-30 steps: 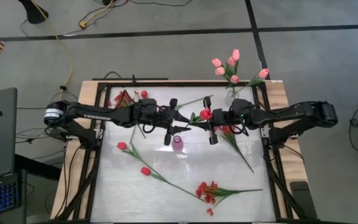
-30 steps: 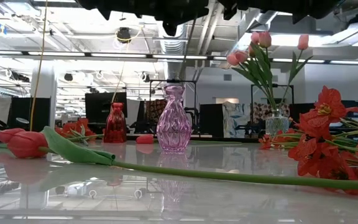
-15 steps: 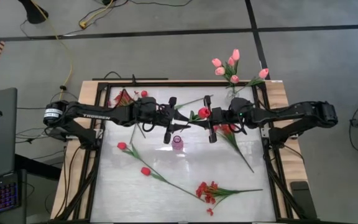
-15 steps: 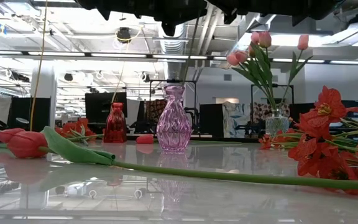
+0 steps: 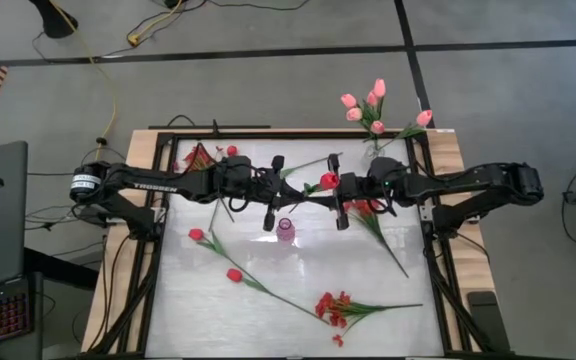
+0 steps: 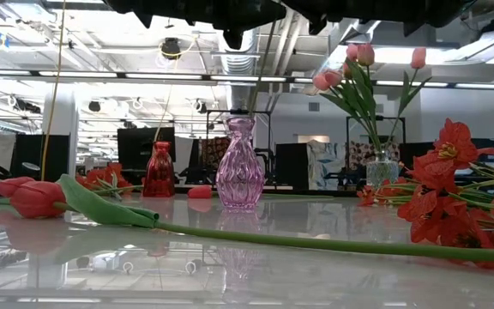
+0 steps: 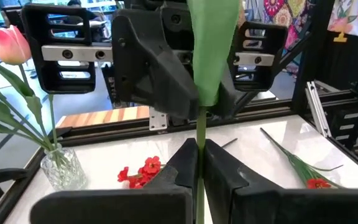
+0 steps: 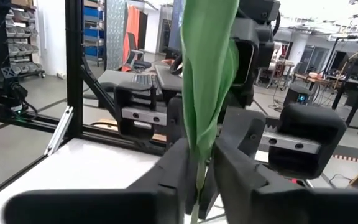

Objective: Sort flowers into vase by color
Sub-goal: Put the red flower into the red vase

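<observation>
Left wrist view shows the left gripper [image 7: 199, 163] pinched on a red tulip's thin, light, floppy stem [image 7: 200, 134] at table's twelve o'clock, right gripper [image 8: 199, 163] easing apart.

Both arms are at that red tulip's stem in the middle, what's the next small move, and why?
Probably draw the right gripper clear of the red tulip: the left gripper is shut on its stem, so it can likely carry the flower alone.

Grey floor [image 5: 268, 90], taped lines; ducted ceiling [image 6: 127, 51], strip lights.
</observation>
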